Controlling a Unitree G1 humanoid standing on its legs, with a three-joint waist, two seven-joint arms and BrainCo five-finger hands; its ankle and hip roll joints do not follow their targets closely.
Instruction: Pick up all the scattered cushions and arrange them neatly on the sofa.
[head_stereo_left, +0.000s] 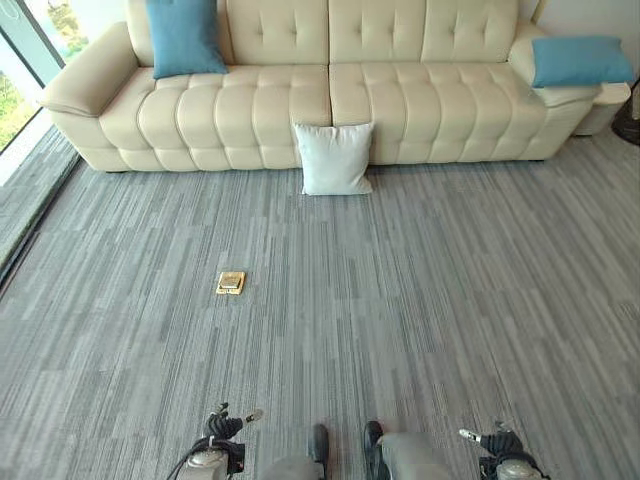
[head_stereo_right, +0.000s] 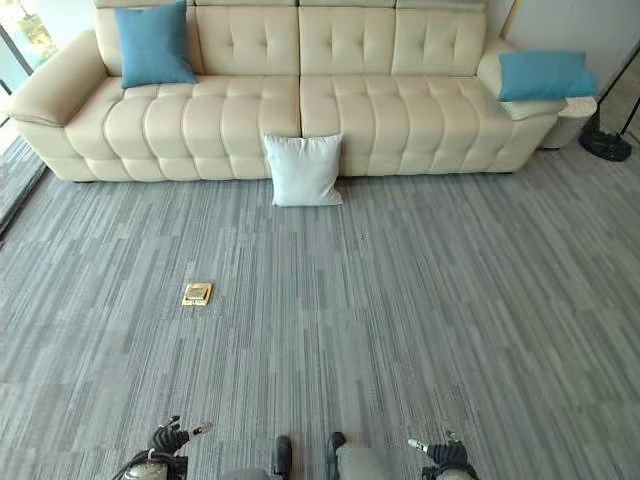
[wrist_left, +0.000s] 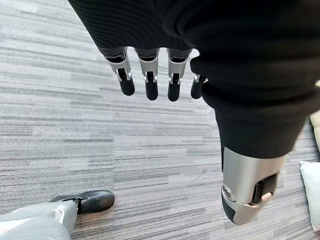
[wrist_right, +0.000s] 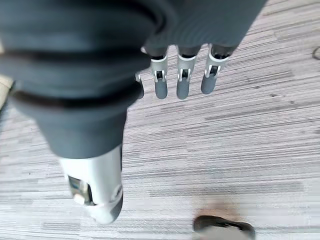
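Note:
A white cushion (head_stereo_left: 335, 158) stands on the carpet, leaning against the front of the cream sofa (head_stereo_left: 250, 105) near its middle. One blue cushion (head_stereo_left: 184, 36) leans upright against the sofa's back at its left end. Another blue cushion (head_stereo_left: 580, 60) lies flat on the right armrest. My left hand (head_stereo_left: 222, 428) hangs low at the near left, far from the cushions, and its fingers (wrist_left: 149, 82) are straight and hold nothing. My right hand (head_stereo_left: 495, 441) hangs at the near right, its fingers (wrist_right: 183, 81) also straight and empty.
Grey striped carpet (head_stereo_left: 400, 290) stretches between me and the sofa. A small brass floor socket (head_stereo_left: 231, 283) sits in the carpet at the left. A window wall (head_stereo_left: 20, 60) runs along the far left. A dark lamp base (head_stereo_right: 605, 145) stands past the sofa's right end.

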